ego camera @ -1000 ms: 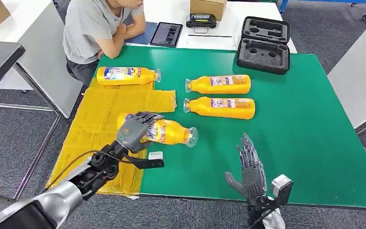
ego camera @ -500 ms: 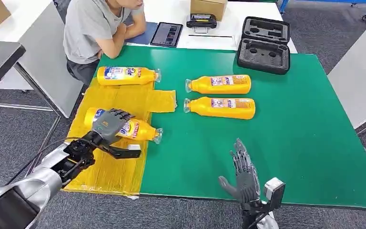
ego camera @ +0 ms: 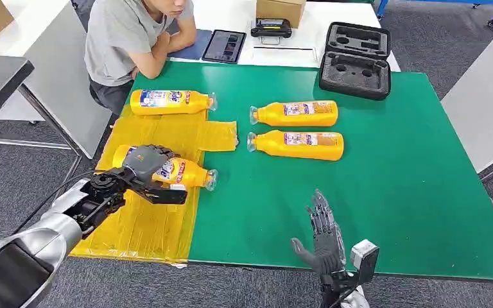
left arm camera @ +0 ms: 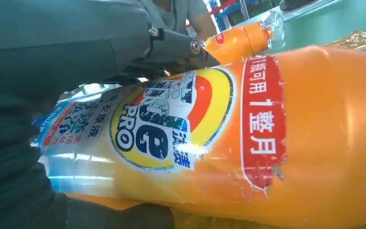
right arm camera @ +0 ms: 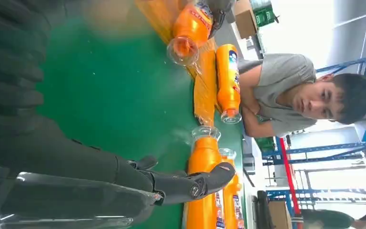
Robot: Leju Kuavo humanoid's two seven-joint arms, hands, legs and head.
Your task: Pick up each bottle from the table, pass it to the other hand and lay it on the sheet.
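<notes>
The left hand's fingers (ego camera: 156,153) are grasping the bottle (ego camera: 183,173), lying on the yellow sheet (ego camera: 147,224) at left of centre, long axis horizontal, cap pointing right. The laying step seems underway (release next). The right hand (ego camera: 324,237) is hanging open-fingered over the green surface (ego camera: 391,192).

A green-topped desk (ego camera: 391,186) stands on grey carpet floor (ego camera: 19,173). Beyond its far edge a white table (ego camera: 231,13) carries a cardboard box (ego camera: 280,9), a black device (ego camera: 271,28) and a dark tablet (ego camera: 224,46); a person in a grey shirt (ego camera: 128,38) sits at it. Another white table (ego camera: 58,70) stands off the left edge, a pale one (ego camera: 484,102) off the right. A blue metal frame (ego camera: 443,5) shows at the back.
</notes>
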